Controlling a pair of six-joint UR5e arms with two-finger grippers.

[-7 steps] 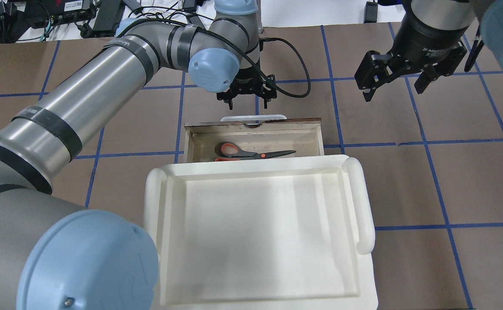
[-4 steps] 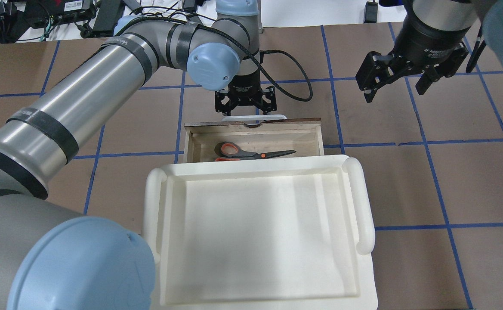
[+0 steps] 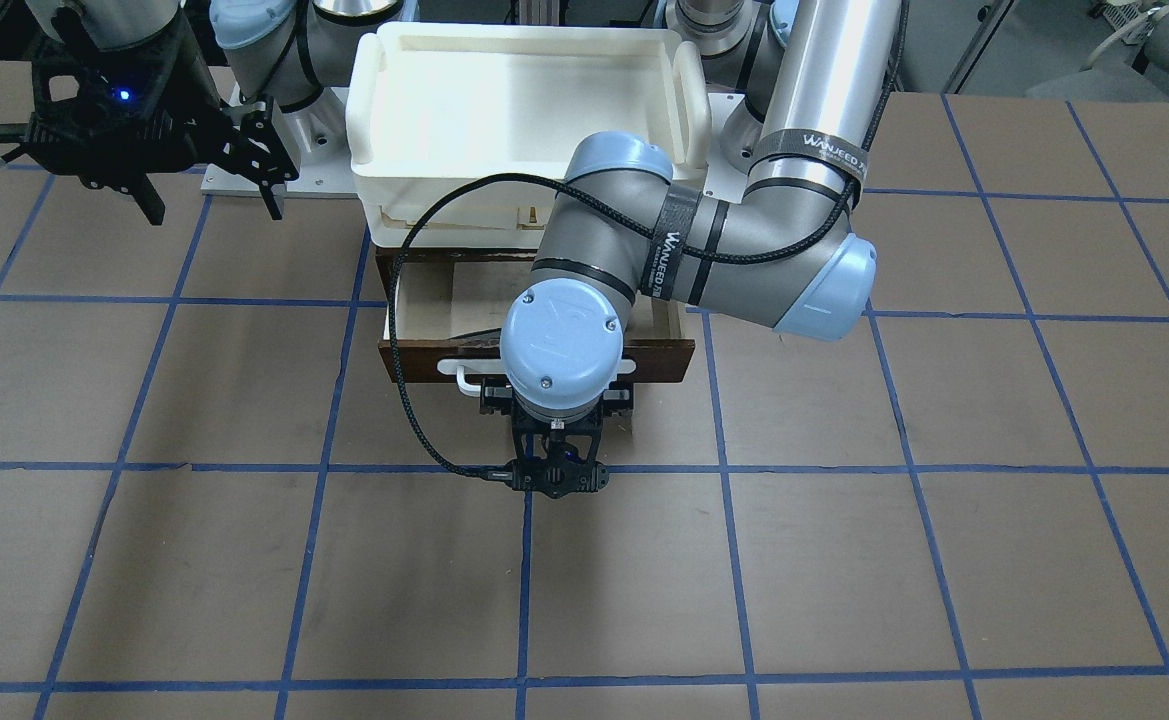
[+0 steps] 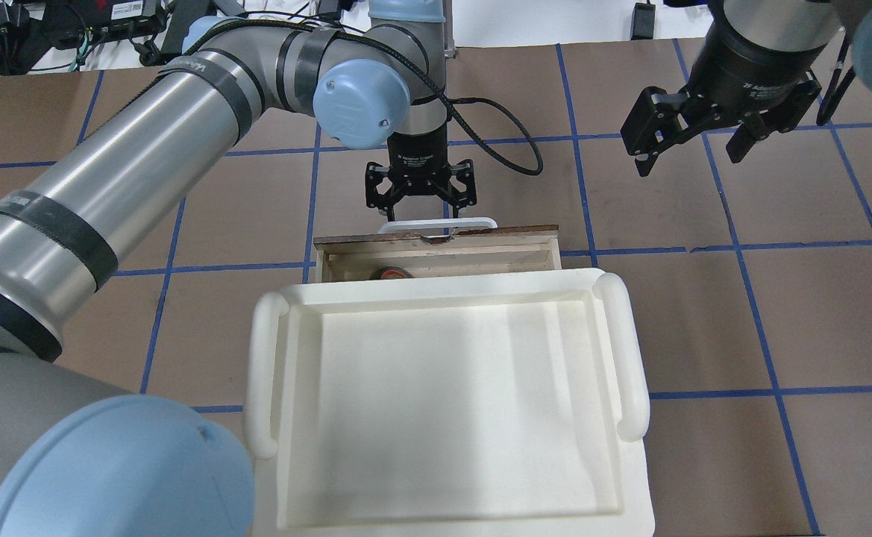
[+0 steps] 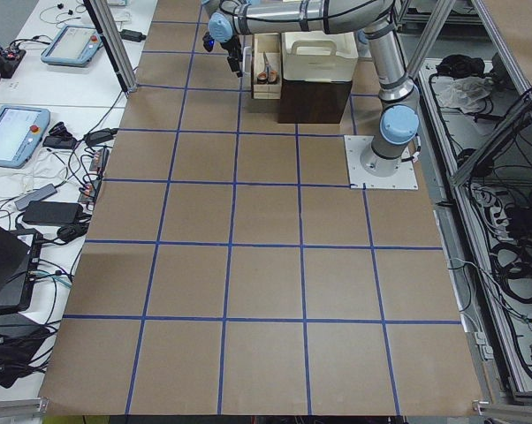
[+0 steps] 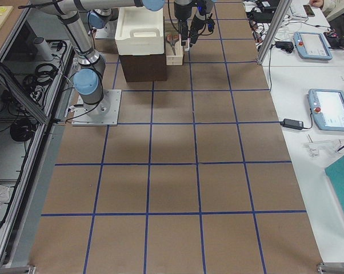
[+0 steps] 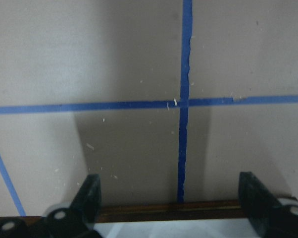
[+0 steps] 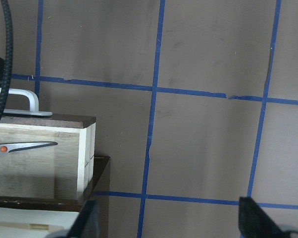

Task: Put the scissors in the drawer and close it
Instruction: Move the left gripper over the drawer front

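Sliding inward over the last second, the drawer (image 4: 495,253) is now showing only a narrow strip of its pale interior, and the left gripper (image 4: 421,203) is travelling in with it toward the white tray (image 4: 480,287).

From the left of the overhead view, the left arm (image 4: 145,156) is reaching in across the table (image 4: 779,298) and bending down at the wrist. Its gripper is pointing downward just beyond the drawer's front, with its fingers (image 7: 89,196) spread wide and gripping nothing. The brown top edge of the drawer front is running between them in the wrist view. The white handle (image 4: 439,222) is lying right at the fingertips, but the pictures are not showing whether they are touching it.

Just past the handle, the scissors (image 4: 391,272) are lying inside the drawer. From above only a bit of one orange-lined loop is peeking out beside the tray's rim. In the right wrist view the blades and orange pivot (image 8: 20,146) are resting flat on the plywood floor. The tray is sitting over the drawer's inner part, hiding the rest.

Farther right, the right gripper (image 4: 693,153) is hovering above the table, well apart from the drawer, with its jaws gaping and carrying nothing.
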